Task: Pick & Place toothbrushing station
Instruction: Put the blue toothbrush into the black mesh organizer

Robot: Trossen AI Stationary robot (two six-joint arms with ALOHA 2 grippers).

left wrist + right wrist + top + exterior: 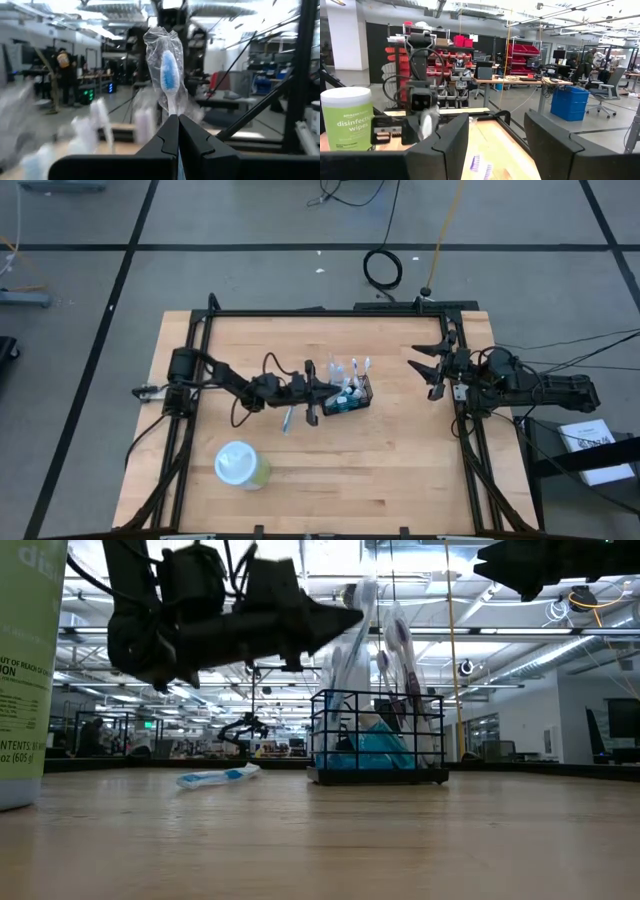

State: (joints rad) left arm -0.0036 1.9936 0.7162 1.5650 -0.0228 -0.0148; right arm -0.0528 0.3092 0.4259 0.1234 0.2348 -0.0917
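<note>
The left pincer (312, 394) is clenched on a plastic-wrapped toothbrush with blue bristles (169, 75), held upright, hovering just beside the small black wire-mesh caddy (349, 397) that stands mid-surface. The caddy lies directly ahead of that pincer, toward the right arm, so the left arm is nearer. Farther off, the right pincer (428, 372) waits released, well apart, near the wooden surface's (400, 470) edge.

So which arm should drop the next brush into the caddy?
Left, probably. The left gripper is shut on a wrapped toothbrush right beside the black caddy. The right gripper hangs open and empty, farther off.
</note>
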